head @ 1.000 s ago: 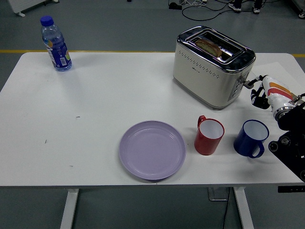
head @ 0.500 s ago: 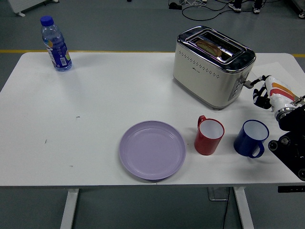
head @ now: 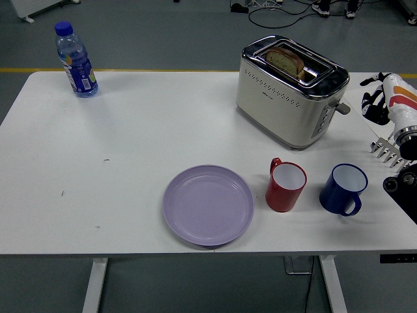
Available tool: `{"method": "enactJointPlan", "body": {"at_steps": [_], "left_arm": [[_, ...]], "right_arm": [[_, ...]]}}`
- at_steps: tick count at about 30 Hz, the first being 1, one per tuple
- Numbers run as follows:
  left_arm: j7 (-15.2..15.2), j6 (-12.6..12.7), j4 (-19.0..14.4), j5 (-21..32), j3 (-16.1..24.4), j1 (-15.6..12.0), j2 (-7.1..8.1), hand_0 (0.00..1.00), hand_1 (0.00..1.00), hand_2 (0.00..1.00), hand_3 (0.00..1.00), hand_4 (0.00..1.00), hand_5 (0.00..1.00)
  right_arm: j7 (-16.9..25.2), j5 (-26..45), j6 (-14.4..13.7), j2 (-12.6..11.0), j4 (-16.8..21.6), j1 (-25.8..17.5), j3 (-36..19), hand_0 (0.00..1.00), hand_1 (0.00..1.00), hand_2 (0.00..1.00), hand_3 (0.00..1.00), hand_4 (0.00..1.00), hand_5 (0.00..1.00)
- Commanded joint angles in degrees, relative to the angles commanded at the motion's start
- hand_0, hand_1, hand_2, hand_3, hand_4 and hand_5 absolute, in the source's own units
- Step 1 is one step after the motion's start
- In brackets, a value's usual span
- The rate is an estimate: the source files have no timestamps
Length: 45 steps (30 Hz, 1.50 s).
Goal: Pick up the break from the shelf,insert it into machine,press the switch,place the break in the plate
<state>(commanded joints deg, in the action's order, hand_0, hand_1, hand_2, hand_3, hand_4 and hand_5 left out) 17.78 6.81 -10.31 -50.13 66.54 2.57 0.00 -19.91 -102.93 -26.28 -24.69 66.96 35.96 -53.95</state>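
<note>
Even, bright overhead light, soft faint shadows under the toaster (head: 291, 90), glare on its chrome top, sharp focus.

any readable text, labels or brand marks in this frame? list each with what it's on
None can be read.
Water bottle: blue label with yellow patches, its print too blurred to read.
Toaster: small dark mark on the side facing the camera, too small to read.
Purple plate, red mug, blue mug: no print showing.
</note>
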Motion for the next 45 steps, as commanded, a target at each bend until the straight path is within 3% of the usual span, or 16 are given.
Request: {"method": "enactJointPlan", "body": {"at_steps": [4,5,10,11,19,27,34,35,45], "left_arm": [[-0.01,-0.02,0.0,0.11,-0.07,-0.02,0.0,0.647,0.663,0.732,0.812,0.619,0.998],[0.0,-0.03,0.0,0.12,-0.09,-0.01,0.0,0.647,0.663,0.731,0.812,0.618,0.998],[0.07,-0.07,0.0,0.09,-0.11,0.07,0.0,0.647,0.663,0.731,0.812,0.618,0.998],[0.08,-0.08,0.0,0.17,-0.2,0.09,0.0,0.647,0.663,0.731,0.811,0.618,0.998],[0.16,-0.1,0.0,0.39,-0.4,0.17,0.0,0.648,0.663,0.731,0.811,0.618,0.998],[0.26,-0.11,0.0,0.67,-0.68,0.33,0.0,0.648,0.663,0.732,0.812,0.619,0.998],[0.27,-0.03,0.0,0.82,-0.93,0.36,0.0,0.648,0.663,0.728,0.811,0.619,0.998],[0.25,0.04,0.0,1.0,-1.19,0.33,0.0,0.648,0.659,0.726,0.809,0.618,0.998],[0.25,0.28,0.0,1.32,-2.33,0.0,0.03,0.649,0.655,0.723,0.809,0.62,0.998]], "right_arm": [[-0.22,0.26,1.44,-0.27,2.4,0.24,-1.73,0.33,0.335,0.443,0.683,0.467,0.002],[-0.18,0.39,1.77,-0.28,2.76,0.34,-1.92,0.685,0.681,0.794,0.819,0.605,0.026],[0.95,1.02,3.39,0.01,4.21,1.58,-2.11,0.685,0.681,0.794,0.819,0.605,0.026],[1.44,1.29,3.61,0.2,4.35,2.11,-1.89,0.851,0.839,0.943,0.908,0.726,0.117],[2.1,2.31,4.39,2.02,3.82,5.39,0.21,0.883,0.858,0.958,0.926,0.749,0.134],[1.84,4.35,5.48,6.03,0.05,11.74,4.13,0.882,0.857,0.955,0.925,0.787,0.165],[0.95,5.95,8.08,10.29,-4.39,18.28,7.57,0.877,0.851,0.932,0.911,0.785,0.163],[0.69,5.74,8.89,11.17,-5.61,19.3,7.99,0.88,0.815,0.895,0.865,0.78,0.163],[-0.43,4.79,11.43,16.49,-14.89,24.04,10.8,0.87,0.798,0.869,0.847,0.781,0.166]]}}
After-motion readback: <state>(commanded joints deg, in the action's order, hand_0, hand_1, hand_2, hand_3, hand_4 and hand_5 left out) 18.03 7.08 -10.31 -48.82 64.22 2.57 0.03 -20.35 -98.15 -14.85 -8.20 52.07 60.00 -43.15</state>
